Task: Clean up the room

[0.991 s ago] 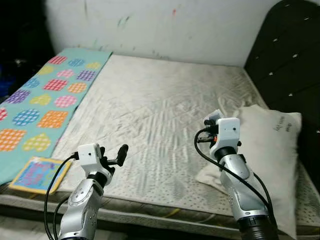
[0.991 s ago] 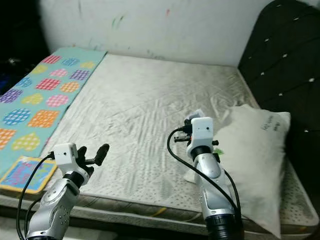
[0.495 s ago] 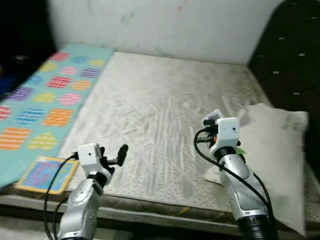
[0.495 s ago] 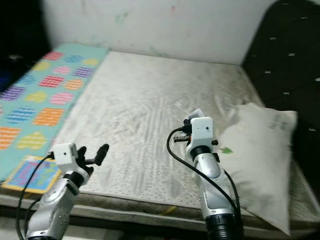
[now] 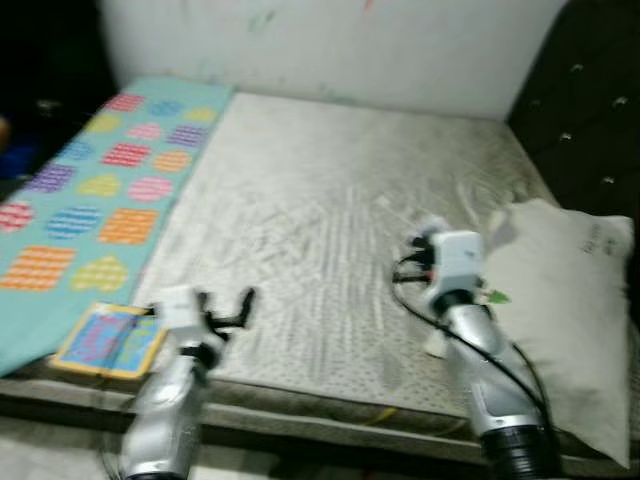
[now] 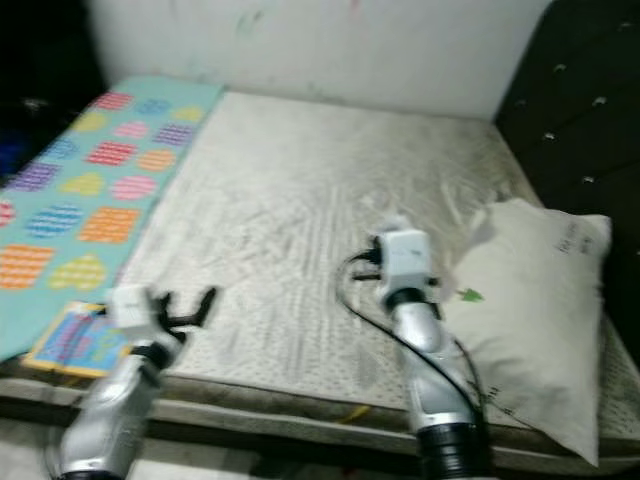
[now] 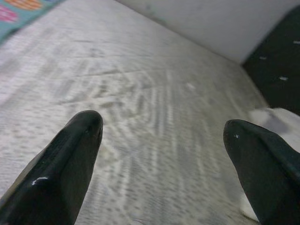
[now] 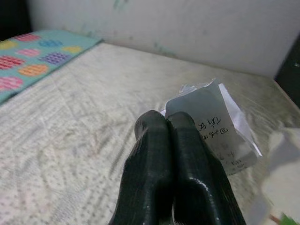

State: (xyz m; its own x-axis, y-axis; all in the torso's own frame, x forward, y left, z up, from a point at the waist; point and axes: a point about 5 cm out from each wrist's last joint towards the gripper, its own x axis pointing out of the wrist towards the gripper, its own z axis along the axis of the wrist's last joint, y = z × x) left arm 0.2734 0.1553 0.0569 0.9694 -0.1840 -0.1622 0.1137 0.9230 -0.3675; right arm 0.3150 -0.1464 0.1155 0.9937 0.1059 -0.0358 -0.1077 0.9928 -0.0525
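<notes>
Bare mattress (image 5: 320,200) set against white wall (image 5: 340,40), pillow (image 5: 565,300) beside dark headboard (image 5: 590,110), paper (image 8: 213,124) pinched in right gripper (image 8: 166,122), left gripper (image 7: 164,136) spread wide.

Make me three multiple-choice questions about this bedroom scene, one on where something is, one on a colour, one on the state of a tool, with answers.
1. Where does the flat colourful picture book lie?
A. on the white pillow
B. at the near end of the teal patterned mat
C. against the dark headboard

2. What is the base colour of the patterned mat?
A. teal
B. red
C. black

3. How is the right tool?
A. wide open
B. shut on a white crumpled paper slip
C. shut on the pillow

Answers: 1 B, the book sits at the mat's near end by the left tool. 2 A, teal shows between its coloured shapes. 3 B, its fingers press together with the paper slip between them.
</notes>
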